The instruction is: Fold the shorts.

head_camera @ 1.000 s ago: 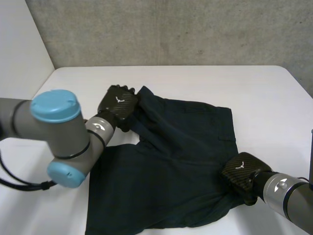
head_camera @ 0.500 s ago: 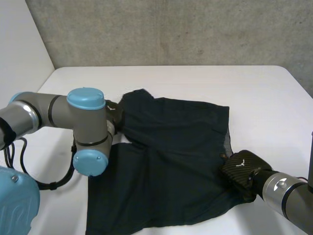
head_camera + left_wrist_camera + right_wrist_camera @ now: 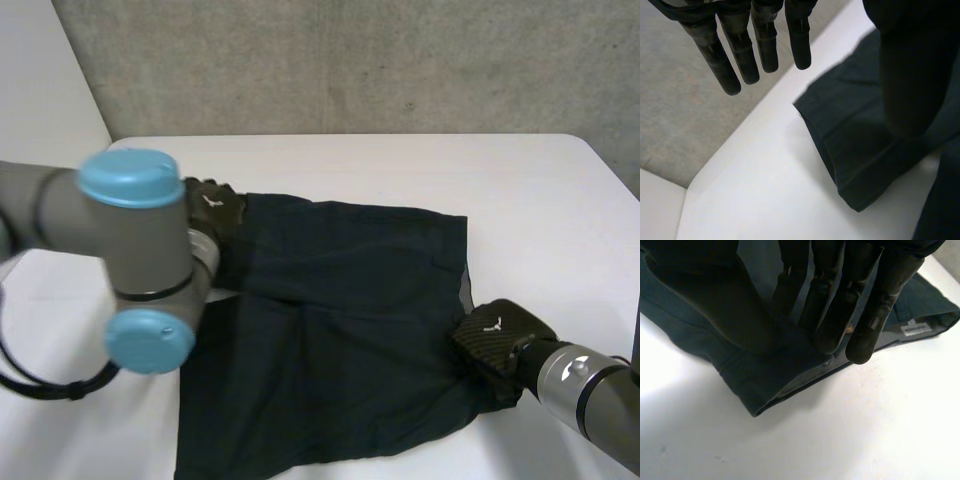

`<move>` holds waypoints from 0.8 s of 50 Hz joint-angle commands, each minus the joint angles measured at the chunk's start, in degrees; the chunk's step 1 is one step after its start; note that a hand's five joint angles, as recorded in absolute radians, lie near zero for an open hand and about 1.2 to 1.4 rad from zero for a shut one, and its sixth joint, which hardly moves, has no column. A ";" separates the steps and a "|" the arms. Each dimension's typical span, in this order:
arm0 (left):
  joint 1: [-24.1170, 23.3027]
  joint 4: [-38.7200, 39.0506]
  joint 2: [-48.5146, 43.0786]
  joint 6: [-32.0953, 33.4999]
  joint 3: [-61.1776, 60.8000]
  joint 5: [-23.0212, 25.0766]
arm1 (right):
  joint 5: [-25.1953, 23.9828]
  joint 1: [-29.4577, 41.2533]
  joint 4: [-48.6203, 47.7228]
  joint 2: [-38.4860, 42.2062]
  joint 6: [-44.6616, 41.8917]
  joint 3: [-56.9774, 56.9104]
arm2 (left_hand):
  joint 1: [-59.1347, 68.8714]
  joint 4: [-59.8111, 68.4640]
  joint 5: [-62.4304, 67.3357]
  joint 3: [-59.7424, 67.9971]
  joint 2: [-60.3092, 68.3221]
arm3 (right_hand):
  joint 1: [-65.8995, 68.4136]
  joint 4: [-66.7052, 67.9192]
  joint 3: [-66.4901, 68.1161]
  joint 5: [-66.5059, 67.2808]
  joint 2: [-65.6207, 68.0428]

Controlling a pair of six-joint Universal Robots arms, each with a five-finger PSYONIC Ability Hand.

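Observation:
Dark navy shorts [image 3: 340, 320] lie spread on the white table [image 3: 400, 165]. My left hand [image 3: 212, 207] is at their far left corner, half hidden behind my own arm. In the left wrist view its fingers [image 3: 755, 45] are straight and apart, holding nothing, and the hem of the shorts [image 3: 860, 145] lies flat on the table beside them. My right hand [image 3: 497, 340] rests on the right edge of the shorts. In the right wrist view its fingers [image 3: 840, 305] and thumb pinch the folded waistband [image 3: 765, 385] between them.
A grey concrete wall [image 3: 350, 60] stands behind the table's far edge. Bare white tabletop [image 3: 540, 200] stretches to the right of and behind the shorts. A white label [image 3: 914, 329] shows inside the waistband near my right fingertips.
My left hand has let go of the bunched far left corner and drawn back to the left. That corner now lies flat. The right hand has kept its place and grip.

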 commanded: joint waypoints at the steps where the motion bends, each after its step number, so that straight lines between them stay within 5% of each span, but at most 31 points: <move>1: 0.42 -4.62 19.12 -11.63 -16.27 5.87 | -0.41 -1.27 -4.82 0.25 7.13 -2.11 | 0.09 1.38 1.50 0.76 1.07 | 24.98 11.72 11.59 13.34 12.93; 7: -0.46 -14.27 30.98 -17.87 -27.86 13.68 | -0.42 -3.38 -6.85 3.14 15.21 -4.04 | 0.10 1.39 1.51 0.77 1.07 | 24.98 11.72 11.59 13.34 12.93; 12: -0.90 -19.48 33.73 -17.88 -35.17 14.93 | 0.46 -3.38 -9.31 4.29 16.28 -4.40 | -3.26 -1.97 -1.85 -2.59 -2.29 | 24.98 11.72 11.59 13.34 12.93; 23: -0.99 -10.62 26.72 -17.36 -41.51 14.40 | 0.64 -2.77 -9.66 5.08 16.20 -3.17 | -2.27 -0.98 -0.86 -1.60 -1.30 | 24.98 11.72 11.59 13.34 12.93; 25: -0.99 -9.91 24.08 -16.92 -41.16 14.32 | 0.64 -2.77 -9.66 4.91 16.20 -2.99 | 4.92 6.21 6.33 5.59 5.90 | 24.98 11.72 11.59 13.34 12.93; 27: -0.82 -8.07 20.91 -16.30 -39.67 13.18 | 0.64 -2.59 -9.84 4.73 16.11 -2.99 | 50.19 51.48 51.60 50.87 51.17 | 24.98 11.72 11.59 13.34 12.93; 28: -0.82 -7.02 20.38 -16.13 -38.88 12.65 | 0.64 -2.59 -9.93 4.55 15.93 -2.99 | 56.19 57.49 57.61 56.87 57.17 | 24.98 11.72 11.59 13.34 12.93; 35: -0.46 2.22 17.04 -11.83 -24.83 10.71 | 0.46 -2.33 -10.72 3.24 13.39 -7.99 | 56.26 57.55 57.67 56.93 57.23 | 24.98 11.72 11.59 13.34 12.93; 40: -0.11 5.65 4.66 -5.50 -7.00 8.96 | 4.14 -0.84 -15.28 4.55 13.38 -17.47 | 56.26 57.55 57.67 56.93 57.23 | 24.98 11.72 11.59 13.34 12.93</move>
